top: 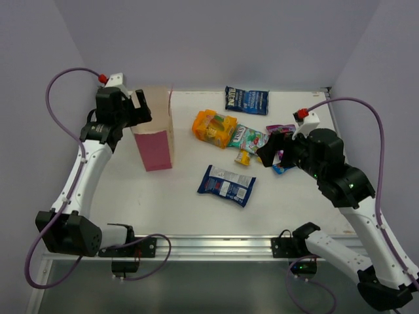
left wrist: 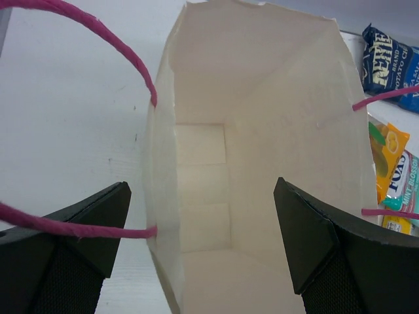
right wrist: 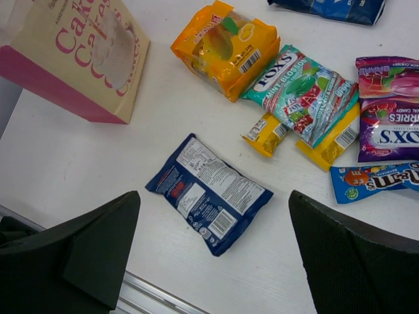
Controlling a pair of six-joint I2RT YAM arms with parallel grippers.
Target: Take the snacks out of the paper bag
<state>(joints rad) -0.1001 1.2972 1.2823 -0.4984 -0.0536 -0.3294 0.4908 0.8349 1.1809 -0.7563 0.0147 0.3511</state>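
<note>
**Several packets out, bag floor bare**

Nothing is seen inside the upright pink-and-cream paper gift bag (top: 154, 140). Its bare floor is shown in the left wrist view, and it stands at the left of the white table (top: 170, 203), well apart from the snacks. The glossy dark blue packet (right wrist: 209, 193), orange-yellow packet (right wrist: 226, 47), green mint packet (right wrist: 301, 91) and purple packet (right wrist: 389, 108) lie to its right.

The task is judged nearly complete. The left gripper (left wrist: 201, 196) is best lifted straight up, so that the thin pink cord handles (left wrist: 98, 33) are not snagged and the bag is not tipped. Its jaws are spread wide over the bag mouth and grip nothing. The right gripper (right wrist: 215, 203) is likewise wide and empty, above the dark blue packet.
</note>
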